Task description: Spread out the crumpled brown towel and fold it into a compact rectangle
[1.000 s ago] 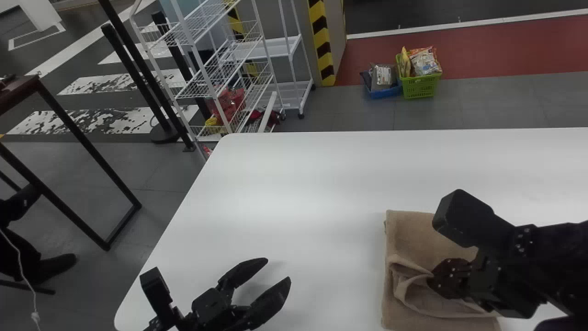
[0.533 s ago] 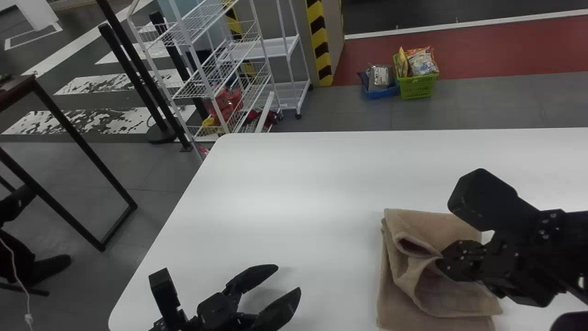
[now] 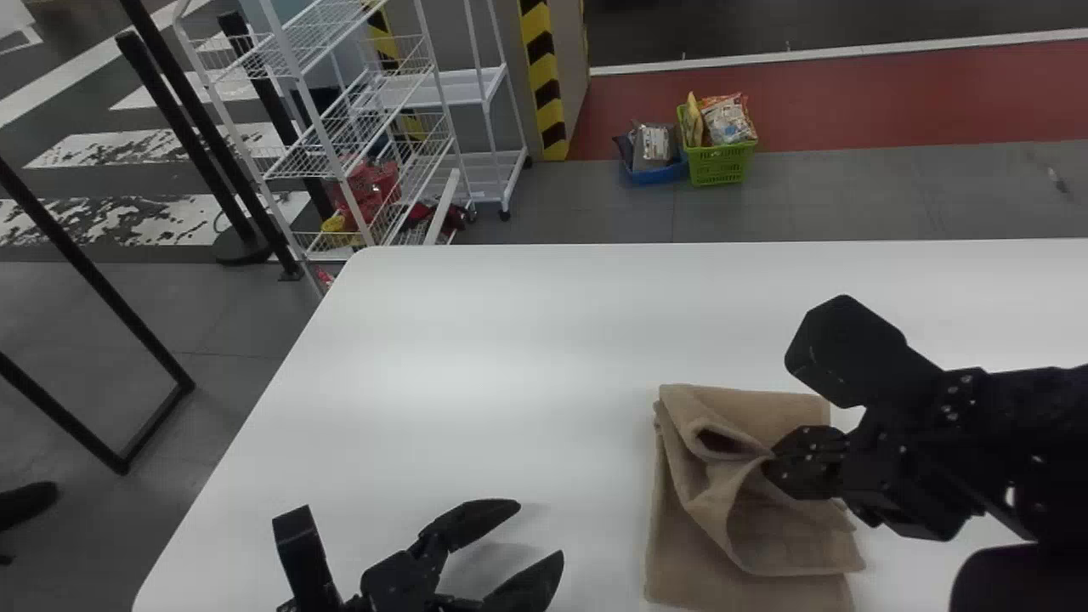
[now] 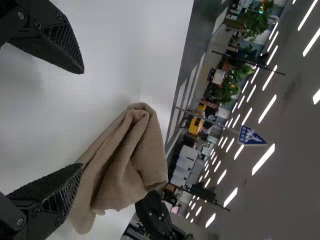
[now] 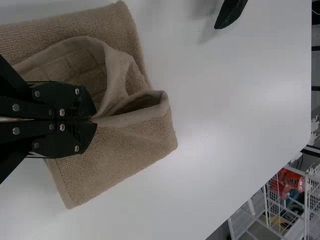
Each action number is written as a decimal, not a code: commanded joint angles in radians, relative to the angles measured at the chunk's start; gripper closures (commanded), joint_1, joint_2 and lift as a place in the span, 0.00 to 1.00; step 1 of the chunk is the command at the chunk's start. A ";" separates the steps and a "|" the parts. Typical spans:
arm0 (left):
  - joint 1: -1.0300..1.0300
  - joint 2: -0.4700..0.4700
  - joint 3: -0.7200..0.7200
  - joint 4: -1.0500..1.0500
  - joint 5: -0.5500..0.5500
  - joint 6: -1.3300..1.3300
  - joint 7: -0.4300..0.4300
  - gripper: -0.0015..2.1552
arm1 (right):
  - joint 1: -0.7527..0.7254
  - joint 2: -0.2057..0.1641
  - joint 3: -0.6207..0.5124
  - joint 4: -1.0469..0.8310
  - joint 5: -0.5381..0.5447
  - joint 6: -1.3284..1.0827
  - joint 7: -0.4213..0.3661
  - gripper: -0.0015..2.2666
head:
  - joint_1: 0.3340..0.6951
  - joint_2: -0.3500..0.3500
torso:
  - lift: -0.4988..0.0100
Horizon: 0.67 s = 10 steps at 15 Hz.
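The brown towel lies folded in layers at the right front of the table, its upper layer lifted into a loose pocket. My right gripper pinches that raised fold from the right. In the right wrist view the towel bunches at the right gripper, whose fingers are closed on the cloth. Left of the towel, my left gripper stands apart above the table, nothing between its fingers. In the left wrist view the left gripper is spread wide, with the towel farther off.
The white table extends left and behind the towel. Beyond its far left edge stand white wire racks. A green basket and a blue one sit on the floor behind the table.
My right gripper has moved toward the table's far side, raising and pulling the towel's upper layer with it. The head view has shifted to the right. The left gripper remains open.
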 commanded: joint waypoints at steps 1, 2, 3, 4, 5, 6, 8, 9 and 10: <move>0.011 -0.004 -0.037 -0.034 -0.009 -0.003 0.003 0.10 | 0.000 0.000 -0.002 0.000 0.000 0.000 0.008 0.63 | 1.00 0.81 | 0.73; 0.020 -0.005 -0.051 -0.054 -0.009 -0.010 0.006 0.10 | -0.002 0.000 -0.002 0.000 0.000 0.000 0.008 0.63 | 1.00 0.80 | 0.73; 0.029 -0.005 -0.059 -0.070 -0.009 -0.013 0.007 0.10 | -0.004 0.002 -0.002 0.000 0.000 0.000 0.008 0.63 | 1.00 0.79 | 0.73; 0.038 -0.005 -0.068 -0.089 -0.014 -0.013 0.006 0.10 | -0.005 0.002 -0.002 0.002 -0.003 0.000 0.008 0.63 | 1.00 0.77 | 0.73; 0.045 -0.005 -0.080 -0.106 -0.026 -0.013 0.007 0.10 | -0.007 0.002 -0.002 0.002 -0.001 0.000 0.008 0.63 | 1.00 0.75 | 0.73; 0.051 -0.007 -0.091 -0.117 -0.034 -0.013 0.012 0.10 | -0.010 0.002 -0.002 0.002 -0.003 0.000 0.008 0.63 | 1.00 0.74 | 0.73; 0.071 -0.004 -0.137 -0.155 -0.083 -0.013 0.052 0.10 | -0.013 0.003 -0.006 0.003 -0.007 0.000 0.008 0.63 | 1.00 0.73 | 0.73; 0.074 -0.004 -0.154 -0.161 -0.098 -0.013 0.064 0.10 | -0.013 0.003 -0.006 0.003 -0.009 0.000 0.008 0.63 | 1.00 0.72 | 0.73; 0.075 -0.002 -0.169 -0.166 -0.115 -0.016 0.069 0.10 | -0.013 0.003 -0.006 0.005 -0.011 0.000 0.008 0.63 | 1.00 0.70 | 0.73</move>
